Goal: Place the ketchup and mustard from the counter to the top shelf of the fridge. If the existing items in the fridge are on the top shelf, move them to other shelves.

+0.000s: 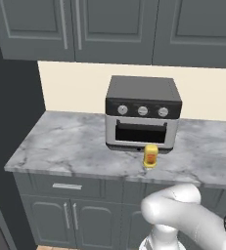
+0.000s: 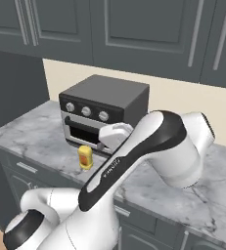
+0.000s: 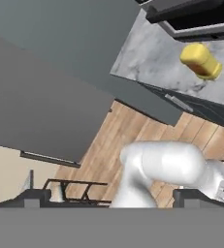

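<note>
The marbled surface [image 1: 70,144] spans mid-frame under dark cabinets [image 1: 109,27]. The mustard [image 1: 150,156] stands before the toaster oven [image 1: 143,112]. The claw [image 3: 106,196] gapes wide, empty

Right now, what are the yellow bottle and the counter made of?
The mustard looks like smooth, soft plastic: plain yellow, rounded, no glassy see-through. The counter looks like polished marble-type stone: grey-white with dark veins, though it could be imitation.
</note>
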